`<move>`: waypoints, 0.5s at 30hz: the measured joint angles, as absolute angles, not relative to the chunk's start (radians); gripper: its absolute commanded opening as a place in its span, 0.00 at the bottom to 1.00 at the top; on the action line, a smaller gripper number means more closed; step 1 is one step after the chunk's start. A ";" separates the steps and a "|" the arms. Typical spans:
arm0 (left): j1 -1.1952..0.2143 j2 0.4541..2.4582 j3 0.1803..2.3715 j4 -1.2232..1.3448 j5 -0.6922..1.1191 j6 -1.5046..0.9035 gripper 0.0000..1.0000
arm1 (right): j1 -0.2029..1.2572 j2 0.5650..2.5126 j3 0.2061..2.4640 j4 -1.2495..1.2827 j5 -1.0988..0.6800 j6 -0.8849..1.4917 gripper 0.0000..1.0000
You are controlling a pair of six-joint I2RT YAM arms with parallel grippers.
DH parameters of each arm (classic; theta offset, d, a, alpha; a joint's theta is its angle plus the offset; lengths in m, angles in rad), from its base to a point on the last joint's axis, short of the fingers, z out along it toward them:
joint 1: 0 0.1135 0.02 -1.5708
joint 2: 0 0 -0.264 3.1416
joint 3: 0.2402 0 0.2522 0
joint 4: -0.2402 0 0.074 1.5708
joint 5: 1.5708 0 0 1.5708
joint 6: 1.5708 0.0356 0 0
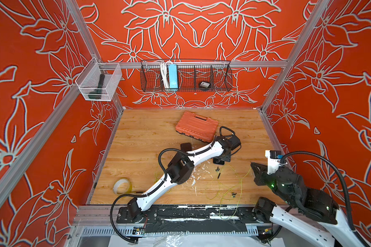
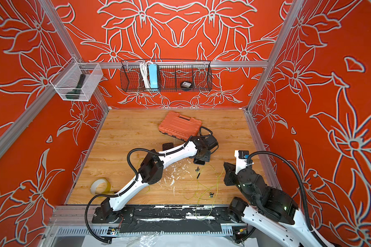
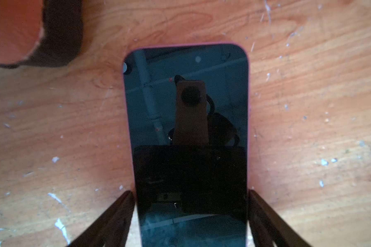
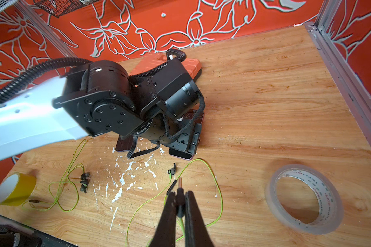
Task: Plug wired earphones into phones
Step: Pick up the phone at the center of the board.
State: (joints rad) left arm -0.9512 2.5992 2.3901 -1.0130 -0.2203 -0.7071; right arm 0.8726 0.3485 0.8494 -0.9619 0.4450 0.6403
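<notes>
On the table (image 1: 137, 132), a phone (image 3: 186, 128) lies before the case (image 1: 196, 125), earphones (image 1: 229, 188) nearer still.

Left arm (image 1: 204, 149) extended, left fingers (image 3: 116, 218) spread, right fingers (image 4: 192, 213) pinched together

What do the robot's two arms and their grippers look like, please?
Both arms, the left arm and the right arm, have glossy white shell links between chunky black joint housings. A black corrugated hose loops along each. The left wrist joint bears small white lettering; green lights glow on the right arm. The left gripper and right gripper have slim, tapering dark fingers.
</notes>
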 measured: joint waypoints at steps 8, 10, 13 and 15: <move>-0.967 2.498 2.202 -0.950 -0.210 -0.740 0.79 | 0.873 0.339 0.849 -0.968 0.445 0.640 0.06; -0.973 2.468 2.151 -0.944 -0.196 -0.752 0.79 | 0.873 0.337 0.849 -0.968 0.445 0.640 0.06; -0.981 2.438 2.103 -0.942 -0.179 -0.766 0.76 | 0.873 0.337 0.849 -0.968 0.444 0.640 0.07; -0.985 2.423 2.077 -0.941 -0.174 -0.775 0.74 | 0.873 0.337 0.849 -0.968 0.443 0.640 0.06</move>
State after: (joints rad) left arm -0.9852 2.4229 2.0773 -0.9413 -0.1741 -0.7750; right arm 0.8726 0.3370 0.8494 -0.9680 0.4435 0.6399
